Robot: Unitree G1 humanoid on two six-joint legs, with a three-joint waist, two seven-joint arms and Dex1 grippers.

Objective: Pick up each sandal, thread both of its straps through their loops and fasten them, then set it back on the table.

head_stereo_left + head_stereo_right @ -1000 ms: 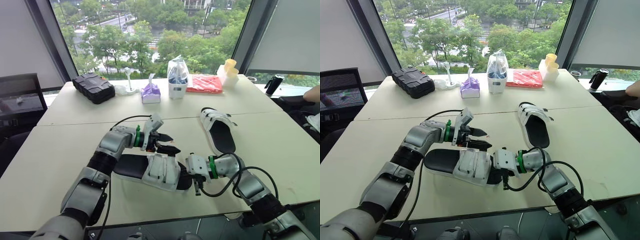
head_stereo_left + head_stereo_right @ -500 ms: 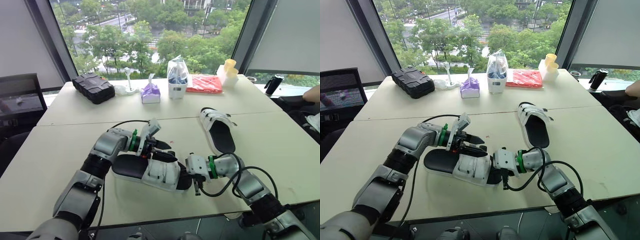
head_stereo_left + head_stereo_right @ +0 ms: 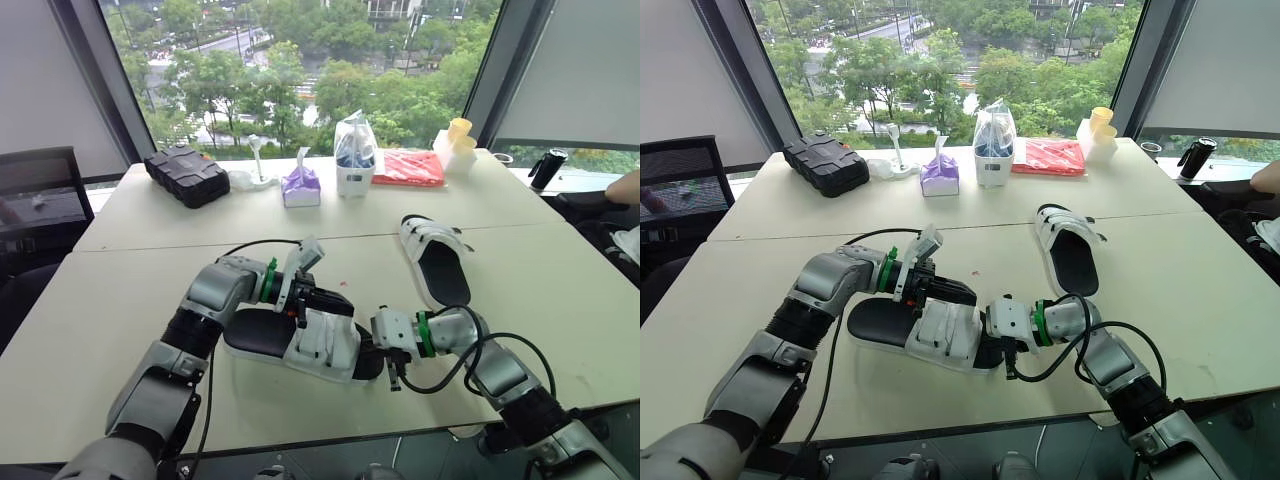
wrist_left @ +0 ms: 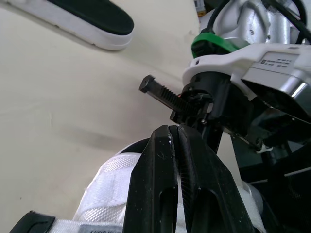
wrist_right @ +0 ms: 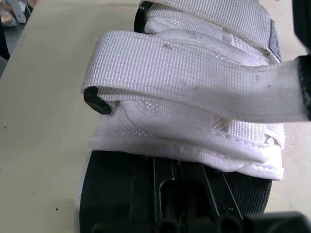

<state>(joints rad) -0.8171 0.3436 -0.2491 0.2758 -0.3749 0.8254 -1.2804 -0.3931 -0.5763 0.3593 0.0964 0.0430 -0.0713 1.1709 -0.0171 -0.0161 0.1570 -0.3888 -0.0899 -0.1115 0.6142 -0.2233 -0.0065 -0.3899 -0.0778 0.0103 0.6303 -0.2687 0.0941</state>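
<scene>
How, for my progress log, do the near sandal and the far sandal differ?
The near sandal lies crosswise against the right tool; the far sandal lies alone, lengthwise. The left tool grips the near sandal's strap; the far sandal's straps lie untouched. Both have white straps and black footbeds.

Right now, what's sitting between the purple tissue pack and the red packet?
A clear plastic bag with something blue inside stands between the purple tissue pack and the red packet. Both eye views show it.

Cream table (image 3: pixel 110 300) before tall windows (image 3: pixel 420 50), leafy trees (image 3: pixel 225 80) outside.
</scene>
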